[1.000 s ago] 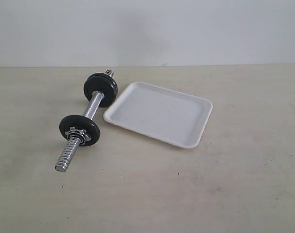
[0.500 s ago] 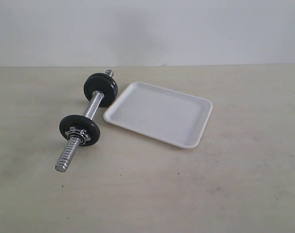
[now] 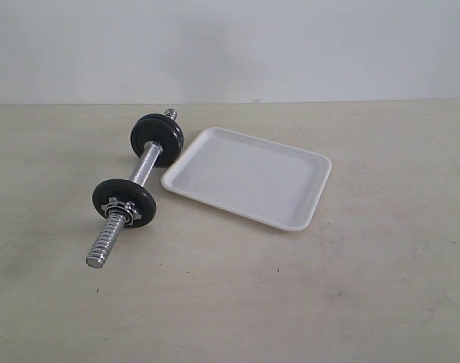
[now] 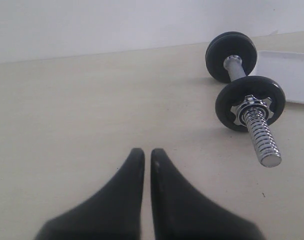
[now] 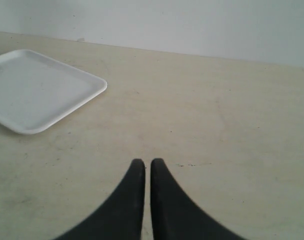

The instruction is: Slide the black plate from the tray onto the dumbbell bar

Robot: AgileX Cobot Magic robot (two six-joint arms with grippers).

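The dumbbell bar (image 3: 147, 162) lies on the table left of the white tray (image 3: 249, 178). Its near end carries one black disc (image 3: 124, 199) fronted by a chrome star nut (image 3: 122, 210), with bare thread sticking out. At the far end sit two black discs (image 3: 158, 138) pressed together. The tray holds nothing, and no loose black plate shows anywhere. Neither gripper appears in the exterior view. My left gripper (image 4: 147, 152) is shut over bare table, well short of the dumbbell bar (image 4: 233, 65). My right gripper (image 5: 144, 162) is shut too, with the tray (image 5: 37, 90) some way off.
Beige tabletop runs all round, with a pale wall (image 3: 230, 45) behind it. In the left wrist view a corner of the tray (image 4: 287, 75) shows beyond the bar's threaded end (image 4: 264, 142).
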